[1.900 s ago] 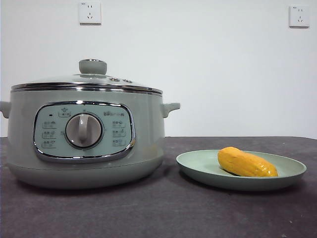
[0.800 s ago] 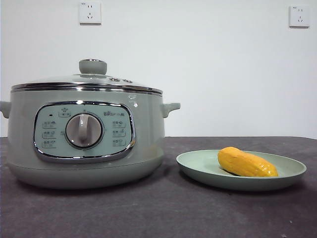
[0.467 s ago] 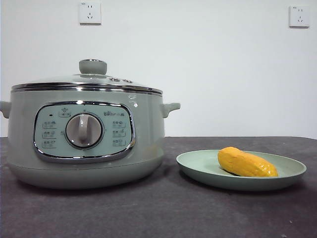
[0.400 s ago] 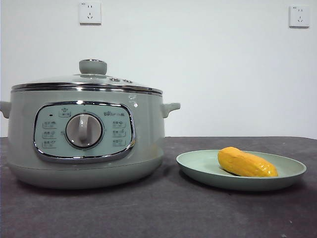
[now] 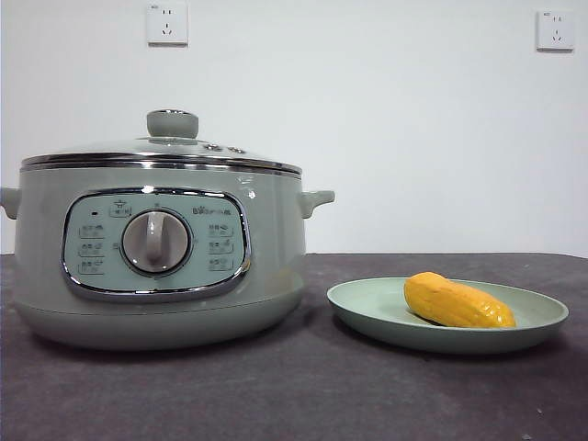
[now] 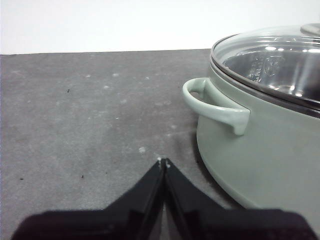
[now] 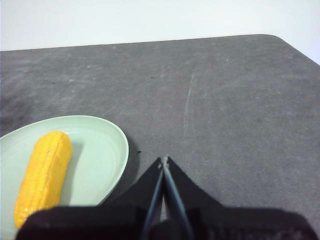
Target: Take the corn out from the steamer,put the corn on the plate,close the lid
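Note:
The sage-green steamer stands at the left of the dark table with the glass lid seated on it, knob up. The corn lies on the pale green plate to its right. My left gripper is shut and empty over bare table beside the steamer's side handle. The steamer and lid show in the left wrist view. My right gripper is shut and empty just off the plate, with the corn lying on it. Neither arm shows in the front view.
The dark grey table runs across the front. Two wall sockets sit high on the white wall behind. The table's rounded far corner shows in the right wrist view.

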